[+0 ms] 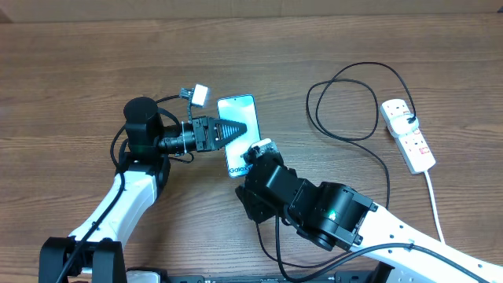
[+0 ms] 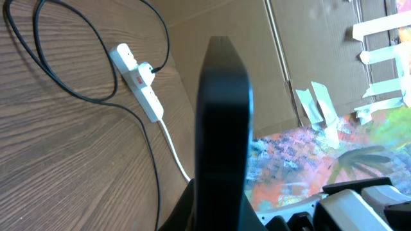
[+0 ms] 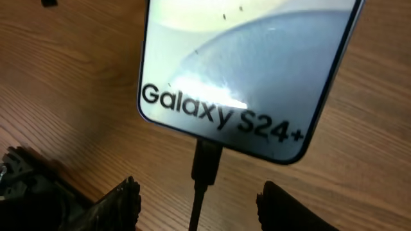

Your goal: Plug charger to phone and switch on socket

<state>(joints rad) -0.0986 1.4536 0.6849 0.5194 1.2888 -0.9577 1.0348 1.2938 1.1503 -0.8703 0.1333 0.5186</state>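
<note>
The phone (image 1: 238, 108) is held up above the table's middle, with its "Galaxy S24+" end toward me. It fills the top of the right wrist view (image 3: 244, 58). My left gripper (image 1: 251, 130) is shut, turned on its side, and holds the phone by its middle; in the left wrist view (image 2: 221, 48) it is one dark blade. My right gripper (image 3: 202, 196) is open just below the phone (image 1: 256, 152). The charger's connector tip (image 3: 207, 157) sits in the phone's bottom edge, between the open fingers. The black cable (image 1: 346, 134) loops right to its plug (image 1: 410, 120) in the white socket strip (image 1: 413, 141), which also shows in the left wrist view (image 2: 138, 80).
The strip's white cord (image 1: 435, 208) runs toward the front right edge. A small white block with wires (image 1: 198, 96) sits by the left wrist. Cardboard (image 2: 308, 58) and a colourful painted surface (image 2: 302, 160) lie beyond the table's right side.
</note>
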